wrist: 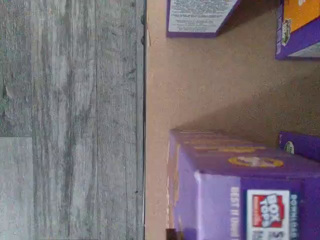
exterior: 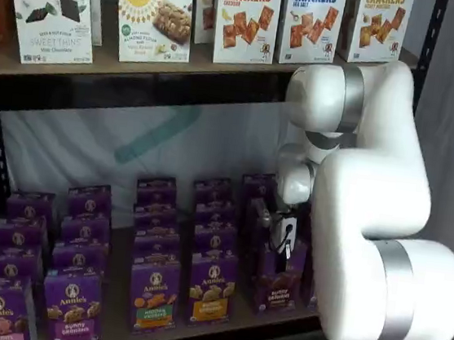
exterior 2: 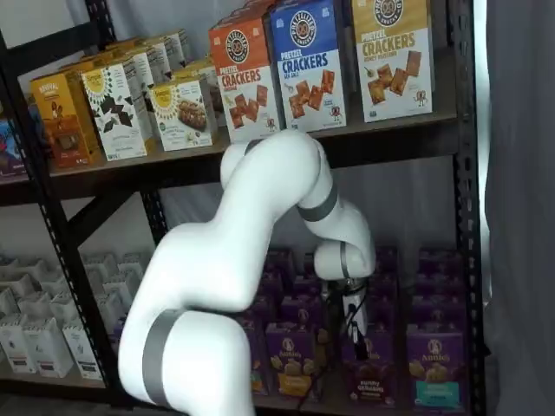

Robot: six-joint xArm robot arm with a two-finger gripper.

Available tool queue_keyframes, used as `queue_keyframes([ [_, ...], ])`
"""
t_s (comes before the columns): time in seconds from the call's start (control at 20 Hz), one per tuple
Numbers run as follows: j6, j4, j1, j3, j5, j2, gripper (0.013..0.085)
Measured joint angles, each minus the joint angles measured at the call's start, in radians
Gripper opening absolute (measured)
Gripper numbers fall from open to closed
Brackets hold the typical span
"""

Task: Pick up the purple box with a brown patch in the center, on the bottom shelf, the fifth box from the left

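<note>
The purple box (exterior: pixel 277 294) with the dark brown centre patch stands at the front of the bottom shelf (exterior: pixel 226 326), right of an orange-banded carton. It also shows in a shelf view (exterior 2: pixel 375 378). My gripper (exterior: pixel 284 257) hangs right over its top, and shows in both shelf views (exterior 2: pixel 354 329). Only dark fingers and a cable show, side-on, with no plain gap. I cannot tell whether they touch the box. In the wrist view the tan board (wrist: pixel 210 85) shows with a purple carton top (wrist: pixel 240 190) bearing a Box Tops mark; I cannot tell which carton it is.
Rows of purple cartons fill the bottom shelf, among them an orange-banded one (exterior: pixel 212 290) and a teal-banded one (exterior 2: pixel 434 374). Cracker boxes (exterior: pixel 246 16) stand on the upper board. A black rack post (exterior 2: pixel 464 217) stands at the right. Grey plank floor (wrist: pixel 70 120) lies past the shelf edge.
</note>
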Motion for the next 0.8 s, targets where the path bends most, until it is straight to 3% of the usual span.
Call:
queue_keyframes([
  [0.35, 0.002, -0.006, -0.004, 0.009, 0.001, -0.007, 0.0290],
  [0.8, 0.005, -0.016, -0.010, 0.028, 0.003, -0.021, 0.0290],
])
